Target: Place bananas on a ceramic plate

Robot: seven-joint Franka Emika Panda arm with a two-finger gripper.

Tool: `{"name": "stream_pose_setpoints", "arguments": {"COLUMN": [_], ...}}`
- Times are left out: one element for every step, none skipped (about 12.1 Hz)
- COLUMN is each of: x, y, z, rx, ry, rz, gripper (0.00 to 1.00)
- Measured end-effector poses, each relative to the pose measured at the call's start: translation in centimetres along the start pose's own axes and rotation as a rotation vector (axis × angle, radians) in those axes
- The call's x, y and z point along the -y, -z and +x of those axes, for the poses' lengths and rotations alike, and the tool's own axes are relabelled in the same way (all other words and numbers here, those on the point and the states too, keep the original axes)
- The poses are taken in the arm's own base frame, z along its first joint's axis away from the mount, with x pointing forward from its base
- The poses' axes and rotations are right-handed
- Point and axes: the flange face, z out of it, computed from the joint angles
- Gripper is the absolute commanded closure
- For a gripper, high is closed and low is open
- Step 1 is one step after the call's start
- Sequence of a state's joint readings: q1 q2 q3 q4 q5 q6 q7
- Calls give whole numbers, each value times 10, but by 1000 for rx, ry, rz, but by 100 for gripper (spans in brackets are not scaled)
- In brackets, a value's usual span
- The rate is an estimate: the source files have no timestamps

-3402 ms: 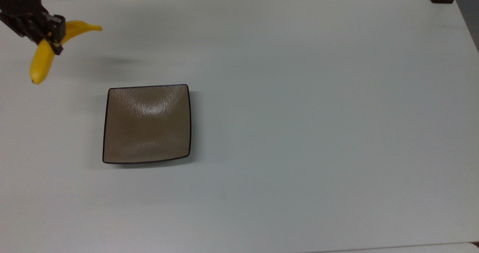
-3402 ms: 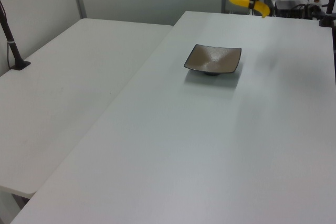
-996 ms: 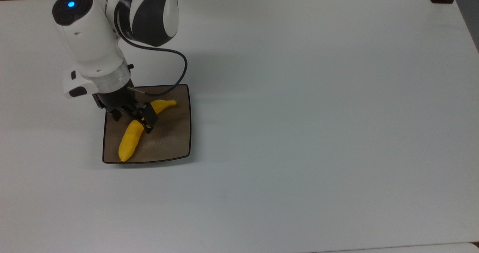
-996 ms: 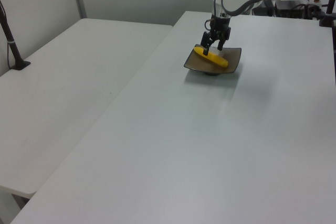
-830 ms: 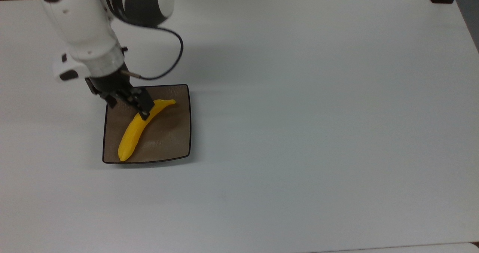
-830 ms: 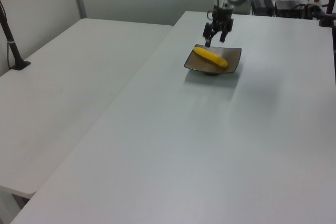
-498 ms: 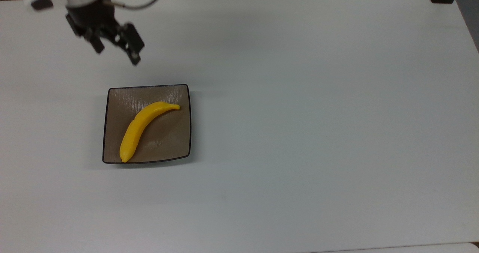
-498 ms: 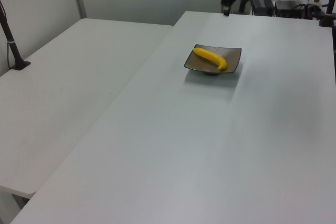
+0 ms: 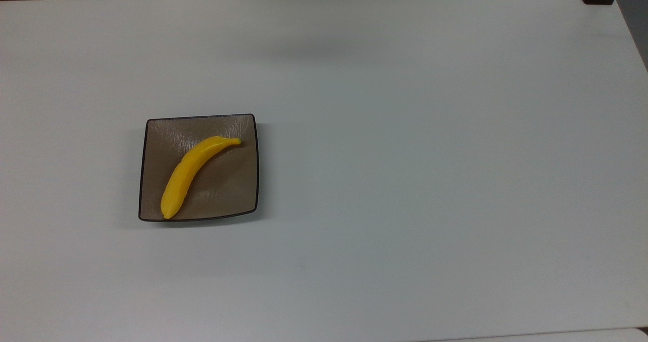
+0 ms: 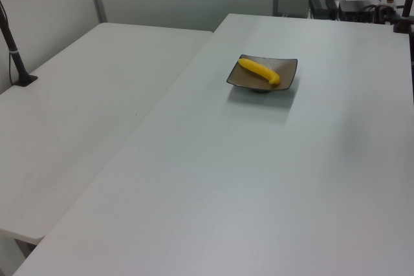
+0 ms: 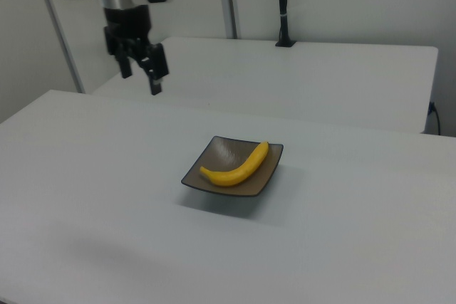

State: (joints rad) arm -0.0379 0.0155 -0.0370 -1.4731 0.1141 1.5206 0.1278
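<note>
Jaws parted and empty above the white table (image 11: 342,247), smooth curved yellow banana (image 9: 195,171) on glossy square brown plate (image 9: 230,190)

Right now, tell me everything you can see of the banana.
The banana is bright yellow, smooth and plastic-looking, gently curved, with a short stem tip. It lies flat on the square brown plate, running diagonally from the top view's lower-left corner toward its upper right, stem end at the upper right. Only the plate touches it; the gripper hangs open, well away and above the table.
</note>
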Motion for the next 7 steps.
{"name": "stream_pose_setpoints", "arguments": {"x": [21,42,60,76,89,102,112], "y": [-6,-14,-21,-28,-36,-44,-51], "z": [-5,-10,-14,-19,-24,-29,-31], "rx": [13,28,43,57,69,70,49], "ry": [39,78,111,142,173,211,237], "rz": [-1,-4,-6,-12,-33,-57,-67], "gripper": [0,0,0,0,0,0,0]}}
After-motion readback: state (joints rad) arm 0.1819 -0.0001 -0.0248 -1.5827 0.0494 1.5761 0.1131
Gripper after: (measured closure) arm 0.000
